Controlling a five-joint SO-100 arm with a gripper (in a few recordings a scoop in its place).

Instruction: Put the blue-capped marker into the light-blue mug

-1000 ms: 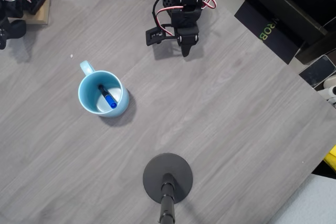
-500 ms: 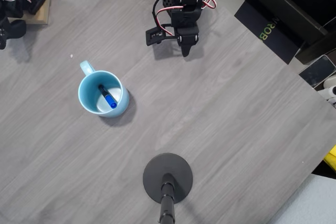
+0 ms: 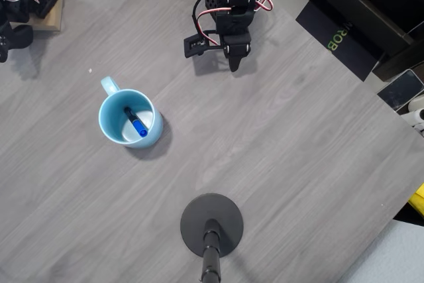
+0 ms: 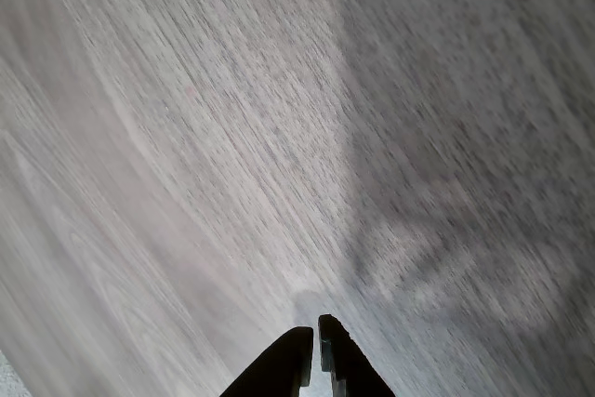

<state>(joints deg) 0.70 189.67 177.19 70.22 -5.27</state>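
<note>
Overhead view: marker (image 3: 135,122) lies inside mug (image 3: 128,118); we judge the task done. Gripper (image 3: 234,64), fingers together and empty, sits well apart from mug; nothing more needed.

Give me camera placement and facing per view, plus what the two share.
Overhead view: fixed above, looking straight down on the grey table; shows the arm with its gripper at the top, the light-blue mug holding the blue-capped marker.
Wrist view: rides on the gripper, facing the tabletop closely; fingertips shut.
Shared: gripper, table.
</note>
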